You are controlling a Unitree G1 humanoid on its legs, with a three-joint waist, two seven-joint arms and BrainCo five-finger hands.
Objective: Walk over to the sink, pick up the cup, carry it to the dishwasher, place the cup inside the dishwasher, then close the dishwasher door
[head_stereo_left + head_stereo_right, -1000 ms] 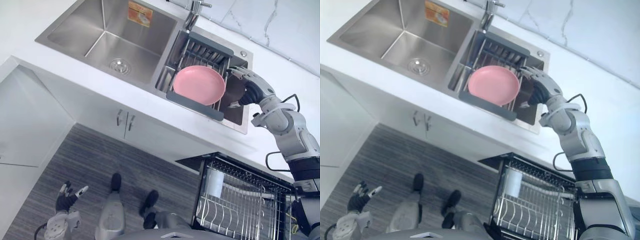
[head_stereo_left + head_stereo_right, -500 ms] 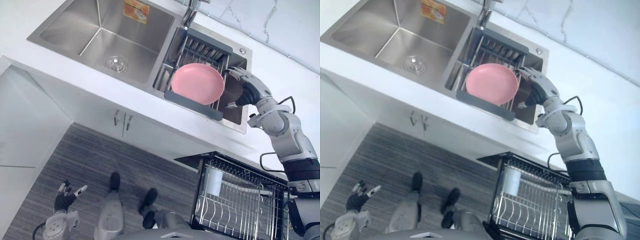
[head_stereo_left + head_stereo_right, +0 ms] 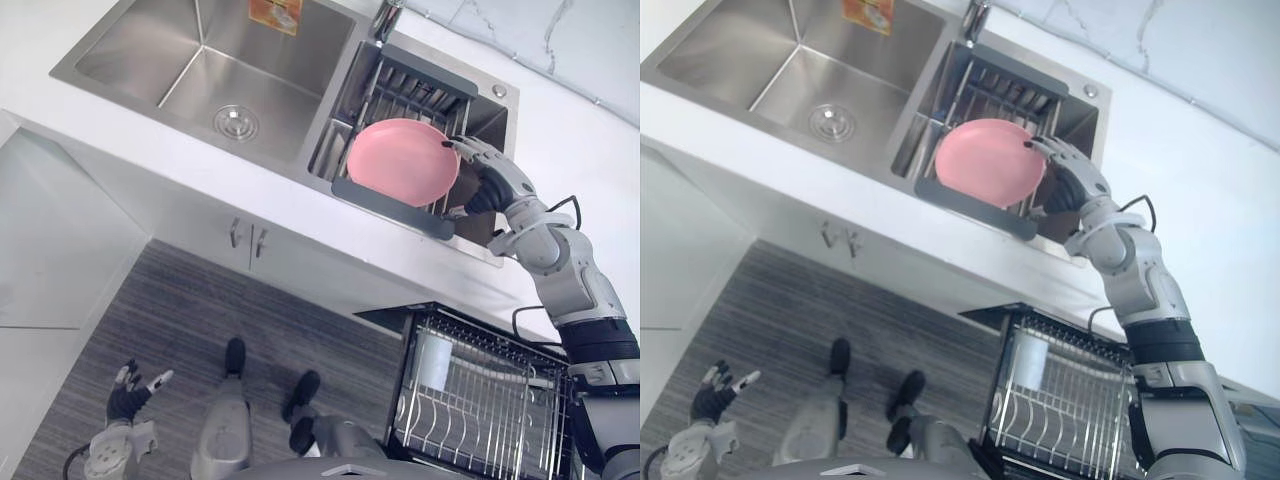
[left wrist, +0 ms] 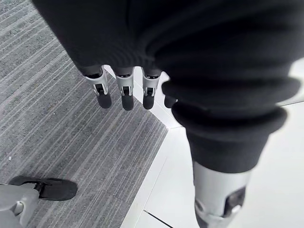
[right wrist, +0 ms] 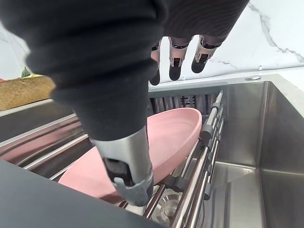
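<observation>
Your left hand hangs well below the sink, over the floor, fingers loose and empty. In the sink's right basin, a pink plate lies on a dish rack. Your right hand is at the sink's right end, just beside the plate, fingers spread and grasping nothing. A white cup stands in the dishwasher basket, below the sink's right end.

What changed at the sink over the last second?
The right hand has moved down slightly beside the pink plate on the sink rack. Its fingers now reach over the plate's rim, open, gripping nothing. The view itself shifted slightly. The plate, the rack, the white cup in the dishwasher basket, and the open left hand low by the floor are unchanged.
</observation>
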